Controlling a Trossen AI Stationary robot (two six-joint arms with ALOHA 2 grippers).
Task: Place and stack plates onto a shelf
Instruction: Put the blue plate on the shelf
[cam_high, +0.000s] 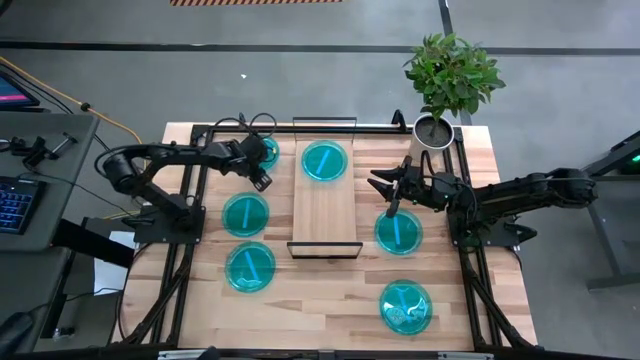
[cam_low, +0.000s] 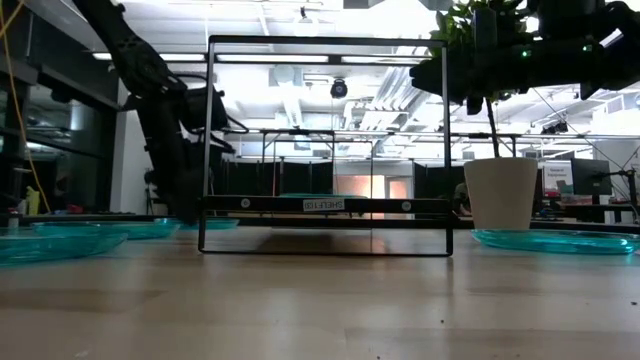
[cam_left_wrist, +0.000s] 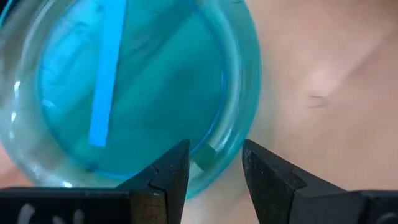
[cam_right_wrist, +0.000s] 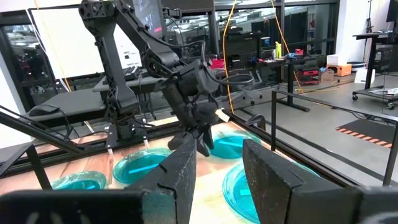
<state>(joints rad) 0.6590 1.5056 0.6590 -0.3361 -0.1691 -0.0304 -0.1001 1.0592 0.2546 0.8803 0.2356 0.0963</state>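
Note:
One cyan plate (cam_high: 325, 161) lies on the far half of the light-wood shelf (cam_high: 325, 215). Three plates lie flat on the table to the shelf's left (cam_high: 271, 151) (cam_high: 246, 214) (cam_high: 250, 266), and two to its right (cam_high: 398, 232) (cam_high: 405, 306). My left gripper (cam_left_wrist: 214, 163) is open, pointing down at the far-left plate (cam_left_wrist: 137, 87). One finger stands over the plate's inside and one outside its rim (cam_left_wrist: 217, 152). My right gripper (cam_right_wrist: 217, 168) is open and empty, raised between the shelf and the right plates (cam_high: 388, 188).
A plant in a white pot (cam_high: 438, 128) stands at the far right corner, close behind my right arm. The shelf's black end frames (cam_low: 325, 45) rise above the board. Black rails (cam_high: 190, 200) run along the table's left and right sides.

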